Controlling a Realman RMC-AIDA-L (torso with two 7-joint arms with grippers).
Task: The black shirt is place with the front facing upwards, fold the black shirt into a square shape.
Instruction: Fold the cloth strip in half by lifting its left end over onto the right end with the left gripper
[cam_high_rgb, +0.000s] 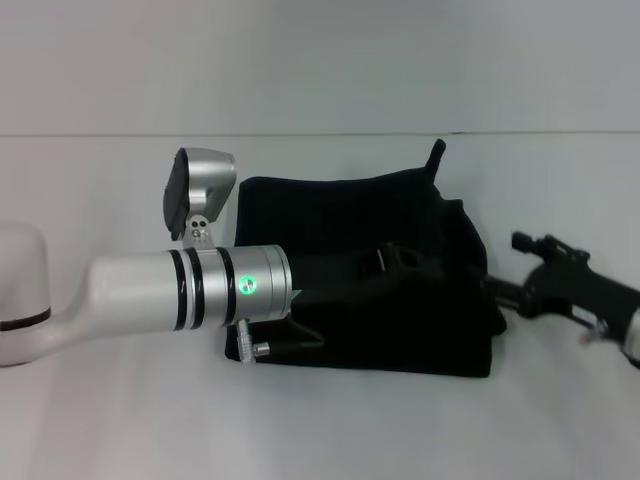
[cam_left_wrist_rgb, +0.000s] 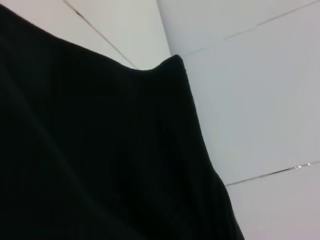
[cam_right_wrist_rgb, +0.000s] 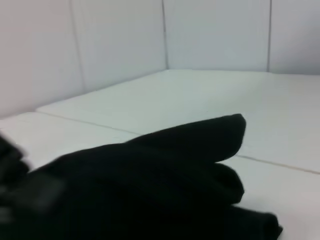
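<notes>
The black shirt (cam_high_rgb: 400, 215) lies in a folded, roughly square heap on the white table (cam_high_rgb: 120, 420), and its letters are hidden. A corner of cloth sticks up at its far edge. My left arm reaches in from the left, and its gripper (cam_high_rgb: 398, 262) is low over the middle of the shirt, black against black. My right gripper (cam_high_rgb: 502, 292) is at the shirt's right edge, close to the cloth. The left wrist view shows black cloth (cam_left_wrist_rgb: 100, 150) filling most of the picture. The right wrist view shows the heap (cam_right_wrist_rgb: 165, 170) from the side.
The white table has thin seam lines (cam_left_wrist_rgb: 270, 174) and a white wall (cam_high_rgb: 320, 60) stands behind it. My left arm's silver wrist (cam_high_rgb: 230, 285) covers part of the shirt's left edge. White table surface lies on all sides of the shirt.
</notes>
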